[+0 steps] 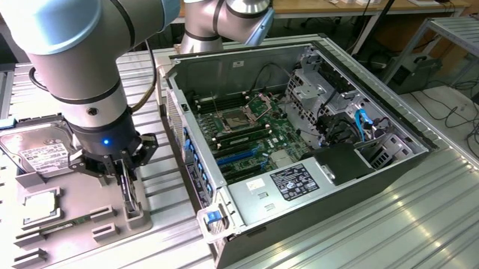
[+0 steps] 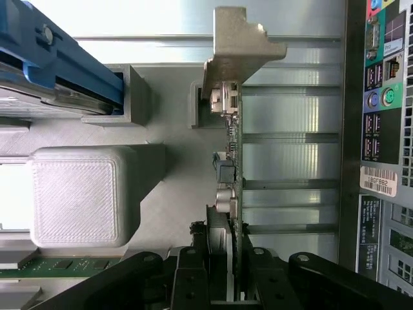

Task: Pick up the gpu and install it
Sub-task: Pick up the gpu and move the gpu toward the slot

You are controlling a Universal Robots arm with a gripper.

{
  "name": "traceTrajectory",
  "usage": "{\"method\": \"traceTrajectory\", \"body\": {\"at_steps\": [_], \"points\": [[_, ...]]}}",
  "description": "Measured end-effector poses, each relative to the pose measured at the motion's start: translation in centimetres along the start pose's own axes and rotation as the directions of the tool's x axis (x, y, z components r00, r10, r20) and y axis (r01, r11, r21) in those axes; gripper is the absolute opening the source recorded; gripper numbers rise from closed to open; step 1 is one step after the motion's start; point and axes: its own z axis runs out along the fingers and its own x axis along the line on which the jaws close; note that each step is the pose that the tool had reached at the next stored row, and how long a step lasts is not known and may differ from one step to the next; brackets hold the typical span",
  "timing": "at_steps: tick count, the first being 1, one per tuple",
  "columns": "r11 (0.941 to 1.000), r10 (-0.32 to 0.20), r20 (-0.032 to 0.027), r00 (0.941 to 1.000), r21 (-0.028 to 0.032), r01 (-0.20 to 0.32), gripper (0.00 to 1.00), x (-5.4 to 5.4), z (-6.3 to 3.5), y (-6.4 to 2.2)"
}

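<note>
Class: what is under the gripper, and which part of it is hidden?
The gpu stands on edge in a grey holder, clamped by the gripper. Its lower edge is hidden in the holder.

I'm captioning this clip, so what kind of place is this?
Probably a robotics lab or workshop: an open grey metal computer tower case lies on a ribbed aluminium table, beside a grey plastic parts tray.

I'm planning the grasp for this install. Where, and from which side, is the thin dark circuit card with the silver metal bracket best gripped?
The thin dark circuit card with the silver metal bracket stands on edge in the grey plastic holder tray, so I'd come straight down and pinch its two flat faces along the exposed top edge, away from the bracket end.
</note>
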Motion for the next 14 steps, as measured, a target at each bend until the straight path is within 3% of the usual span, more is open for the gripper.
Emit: {"method": "traceTrajectory", "body": {"at_steps": [5,10,12,14], "points": [[1.0,0.0,-0.0005,1.0,0.0009,0.0,0.28,0.0,-0.24,0.0],[1.0,0.0,-0.0001,1.0,0.0038,0.0,0.28,0.0,-1.37,0.0],[1.0,0.0,-0.0022,1.0,0.0039,0.0,0.28,0.0,-1.64,0.0],[1.0,0.0,-0.0082,1.0,0.0037,0.0,0.28,-0.1,-1.73,0.0]]}}
